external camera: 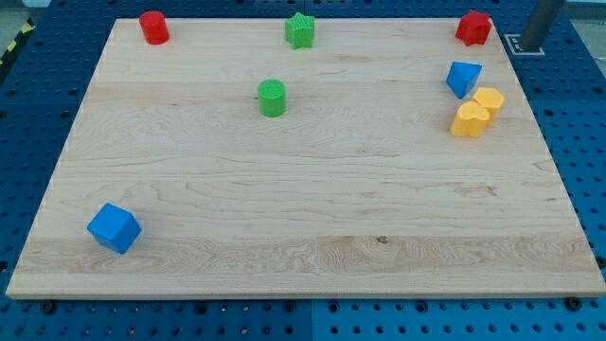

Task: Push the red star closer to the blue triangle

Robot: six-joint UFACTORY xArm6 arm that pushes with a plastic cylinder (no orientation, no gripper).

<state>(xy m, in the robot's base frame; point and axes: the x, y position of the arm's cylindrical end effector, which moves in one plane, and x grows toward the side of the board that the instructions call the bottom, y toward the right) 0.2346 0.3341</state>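
Note:
The red star [473, 27] sits at the board's top right corner. The blue triangle [463, 79] lies just below it, toward the view's bottom, with a small gap between them. My dark rod comes in at the view's top right, off the board. My tip [532, 44] rests right of the red star, beyond the board's right edge, touching no block.
Two yellow blocks [489, 99] [470, 120] touch each other just below the blue triangle. A green star [300, 30] and a red cylinder [153, 27] sit along the top edge. A green cylinder [272, 98] stands left of centre. A blue cube [115, 228] is at bottom left.

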